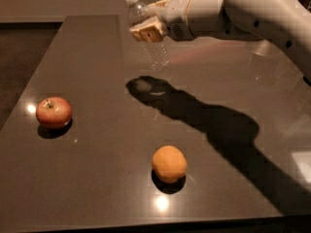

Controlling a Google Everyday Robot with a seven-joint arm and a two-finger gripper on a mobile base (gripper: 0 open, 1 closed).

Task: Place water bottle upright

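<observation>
No legible text; claw (146, 22) grips water bottle (158, 57) above the table (92, 183).

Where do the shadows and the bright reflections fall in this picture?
Camera view: the arm and the gripper, at top centre holding the water bottle above the table, cast a dark shadow across it; small glare spots shine beside the apple and below the orange.

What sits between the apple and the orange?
Only bare tabletop, in the camera view. The gripper holds the water bottle aloft, farther back.
</observation>
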